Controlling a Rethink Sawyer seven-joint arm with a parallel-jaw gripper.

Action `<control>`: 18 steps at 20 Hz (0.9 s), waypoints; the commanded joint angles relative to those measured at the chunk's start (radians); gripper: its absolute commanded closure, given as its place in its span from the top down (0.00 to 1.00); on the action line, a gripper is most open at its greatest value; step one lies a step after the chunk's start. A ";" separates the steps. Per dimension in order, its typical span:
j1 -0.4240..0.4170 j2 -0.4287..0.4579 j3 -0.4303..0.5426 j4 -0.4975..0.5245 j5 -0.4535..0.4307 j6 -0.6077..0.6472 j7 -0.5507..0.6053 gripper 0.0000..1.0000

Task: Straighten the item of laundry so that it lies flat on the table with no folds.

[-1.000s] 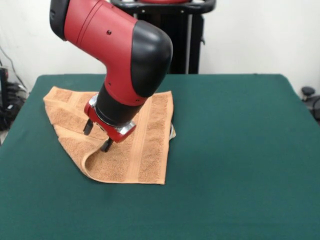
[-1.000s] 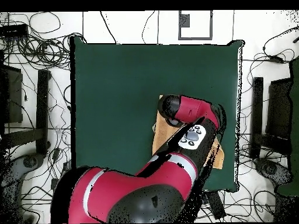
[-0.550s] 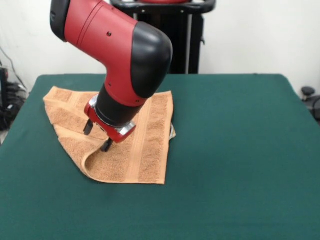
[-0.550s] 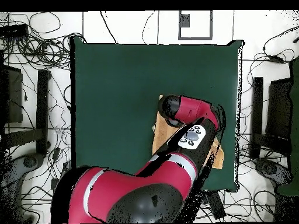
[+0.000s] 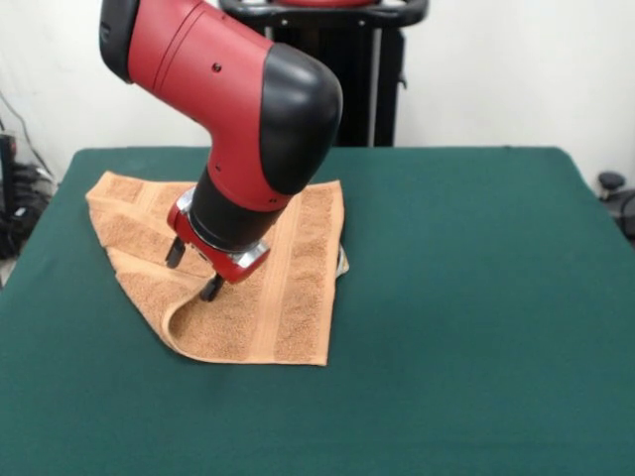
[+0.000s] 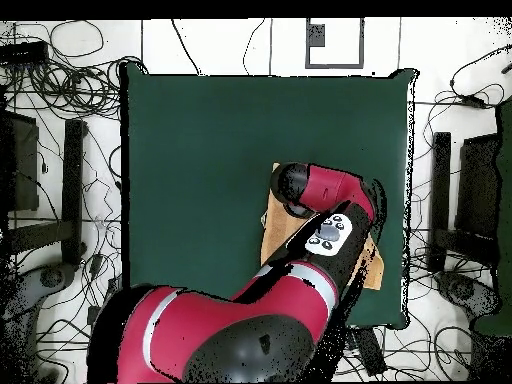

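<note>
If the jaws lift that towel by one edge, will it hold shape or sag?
Likely sag: the towel already lies folded with a raised curl at its near-left edge. Its terry pile probably drags on the table rather than sliding, so expect bunching.

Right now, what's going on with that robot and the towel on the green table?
The red Sawyer arm is bent down over an orange-tan terry towel on the green table. Its hand is open, fingertips low over the towel's left part, beside a raised fold along the near-left edge. The towel is not flat yet: that edge curls up, and a corner of a lower layer peeks out on the right side.
</note>
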 commanded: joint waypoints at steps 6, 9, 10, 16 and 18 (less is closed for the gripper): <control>-0.001 0.064 0.081 0.026 0.034 0.002 0.222 1.00; 0.000 0.059 0.079 0.039 0.034 -0.008 0.226 0.00; -0.002 0.056 0.082 0.043 0.030 -0.014 0.218 0.00; -0.004 0.053 0.084 0.044 0.018 -0.023 0.194 0.00; -0.014 0.046 0.104 0.049 0.023 -0.024 0.180 0.00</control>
